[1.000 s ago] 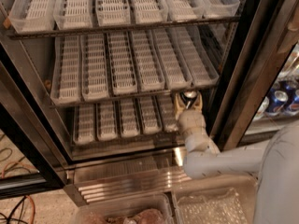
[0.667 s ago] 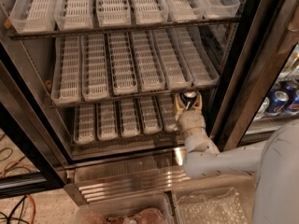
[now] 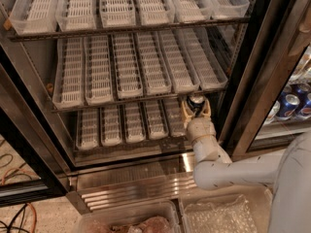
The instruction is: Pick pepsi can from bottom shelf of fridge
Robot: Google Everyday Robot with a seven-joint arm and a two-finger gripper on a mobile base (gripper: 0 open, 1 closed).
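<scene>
In fridge [image 3: 245, 76], claw [image 3: 196, 106] around pepsi can [image 3: 196, 100]

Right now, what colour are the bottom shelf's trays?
Translucent white trays, camera view; claw at their right end.

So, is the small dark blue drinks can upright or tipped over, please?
Upright: the dark blue pepsi can shows its silver top upward, at the right of the bottom shelf, white gripper around it.

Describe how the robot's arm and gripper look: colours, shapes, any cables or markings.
The arm is smooth off-white, built of rounded tubular segments with a bulbous elbow and a narrower cylindrical wrist. The gripper, shut on the pepsi can at the right end of the bottom shelf, has two short cream fingers. No cables or markings show.
</scene>
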